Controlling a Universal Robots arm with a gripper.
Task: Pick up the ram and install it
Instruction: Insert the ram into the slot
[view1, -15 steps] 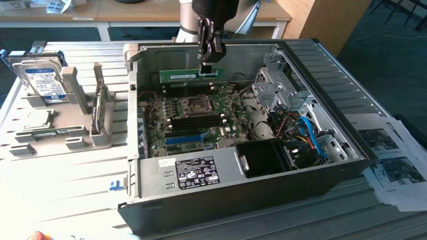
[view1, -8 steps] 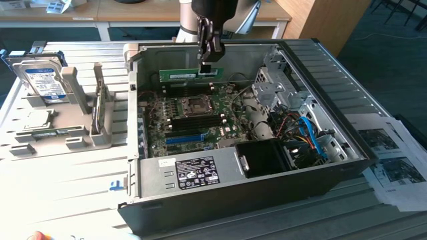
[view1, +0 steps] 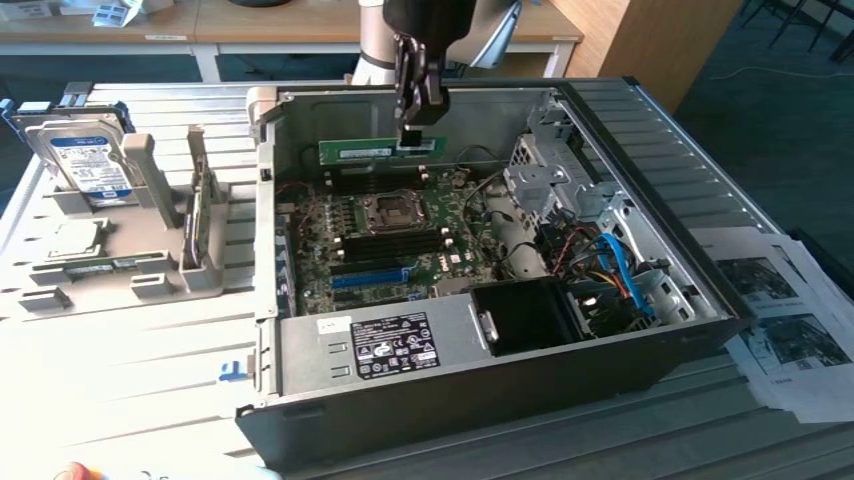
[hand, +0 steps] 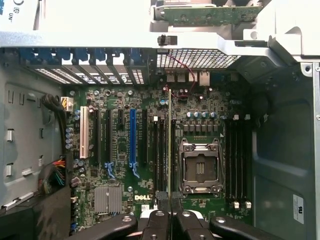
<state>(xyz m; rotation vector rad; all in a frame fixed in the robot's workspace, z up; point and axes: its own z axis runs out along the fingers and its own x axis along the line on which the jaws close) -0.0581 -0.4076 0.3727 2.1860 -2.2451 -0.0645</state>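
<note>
Exterior view, starting at the exterior view's left: a grey slatted desk (view1: 160, 330) carries a grey fixture (view1: 160, 200). A silver-and-blue hard drive (view1: 83, 160) stands upright in the fixture's rear holder.

Just beside the fixture, toward the middle, a computer case (view1: 667, 170) lies on its side with the cover off. The motherboard (view1: 387, 250) faces up inside it. A grey box with a black label (view1: 400, 345) sits along the case's near edge.

The end effector (view1: 418, 120) comes down from above into the rear of the case. It is closed on the ram (view1: 367, 151) and grips the stick at the end toward the exterior view's right. The ram is level, standing on its long edge. Its free end points toward the exterior view's left. It sits high in the case, near the back wall, and looks clear of the motherboard.

Further toward the exterior view's right are a black fan shroud (view1: 534, 315) and blue cables (view1: 621, 265), both inside the case. Beyond the case, printed sheets (view1: 787, 320) lie on the desk.

Wrist view: the two black fingers (hand: 159, 222) are pressed together on the ram, which shows edge-on as a thin pale line. That line runs along the dark memory slots (hand: 161, 150) just beside the CPU socket (hand: 200, 167). The socket is open and has a metal frame. A long blue slot (hand: 132, 135) lies on the far side of the memory slots from the socket. Whether the ram's lower edge touches a slot cannot be told from this view.
</note>
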